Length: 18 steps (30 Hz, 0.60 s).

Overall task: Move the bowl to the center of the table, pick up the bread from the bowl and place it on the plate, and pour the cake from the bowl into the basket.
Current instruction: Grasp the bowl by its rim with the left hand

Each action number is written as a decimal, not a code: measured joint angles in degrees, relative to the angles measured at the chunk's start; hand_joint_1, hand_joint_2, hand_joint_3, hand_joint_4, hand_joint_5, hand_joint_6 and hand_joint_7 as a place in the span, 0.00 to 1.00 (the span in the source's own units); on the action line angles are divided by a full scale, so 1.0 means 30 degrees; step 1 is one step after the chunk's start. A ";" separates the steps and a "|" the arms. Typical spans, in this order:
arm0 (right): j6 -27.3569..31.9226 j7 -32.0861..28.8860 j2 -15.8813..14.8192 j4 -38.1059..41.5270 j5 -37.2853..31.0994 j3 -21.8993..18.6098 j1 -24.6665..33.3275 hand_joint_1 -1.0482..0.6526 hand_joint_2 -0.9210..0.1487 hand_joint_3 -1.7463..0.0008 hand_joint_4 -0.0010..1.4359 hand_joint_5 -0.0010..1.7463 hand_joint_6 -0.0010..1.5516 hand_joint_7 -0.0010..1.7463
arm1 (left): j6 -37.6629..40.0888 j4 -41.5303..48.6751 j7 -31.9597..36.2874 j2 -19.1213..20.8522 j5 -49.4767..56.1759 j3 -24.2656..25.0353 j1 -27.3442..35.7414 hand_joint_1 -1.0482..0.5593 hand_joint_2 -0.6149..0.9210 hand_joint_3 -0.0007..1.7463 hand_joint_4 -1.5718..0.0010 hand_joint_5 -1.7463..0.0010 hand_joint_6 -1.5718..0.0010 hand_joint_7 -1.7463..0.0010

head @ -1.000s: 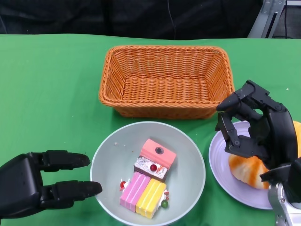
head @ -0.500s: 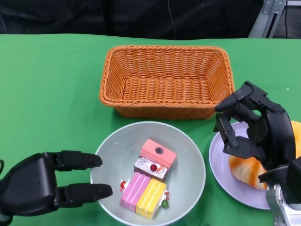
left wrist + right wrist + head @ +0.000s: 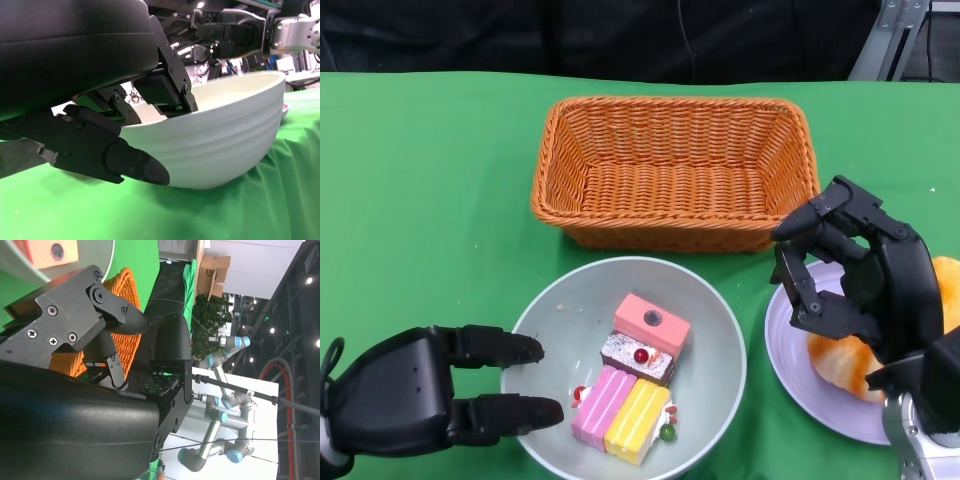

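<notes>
My left hand (image 3: 415, 390) straddled the near-left rim of the bowl (image 3: 720, 330), fingers over and under its wall. The cake slices (image 3: 630, 385) lay inside, just beyond those fingers. My right hand (image 3: 865, 285) hovered half-curled, holding nothing, above the bread (image 3: 840, 362) on the plate (image 3: 790, 360), the basket (image 3: 672, 170) beyond.

A green cloth (image 3: 430, 200) covers the table. Potted greenery (image 3: 212, 315) and a jointed white-and-blue arm (image 3: 220, 405) stand beyond.
</notes>
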 measured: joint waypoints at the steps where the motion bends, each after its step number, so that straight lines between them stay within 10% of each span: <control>1: 0.0000 -0.0008 0.0021 -0.0036 -0.0040 0.0024 0.0038 0.56 0.34 0.41 0.47 0.94 0.39 0.77 | -0.0001 0.0173 -0.0014 -0.0091 -0.0003 -0.0186 -0.0153 0.44 1.00 0.01 0.42 0.98 0.44 0.99; 18: 0.0031 -0.0003 0.0361 -0.0448 -0.0042 0.0130 0.0422 0.57 0.36 0.40 0.47 0.95 0.39 0.77 | -0.0806 0.1002 -0.1823 -0.1006 -0.0817 -0.1189 -0.1207 0.42 1.00 0.00 0.41 0.99 0.45 1.00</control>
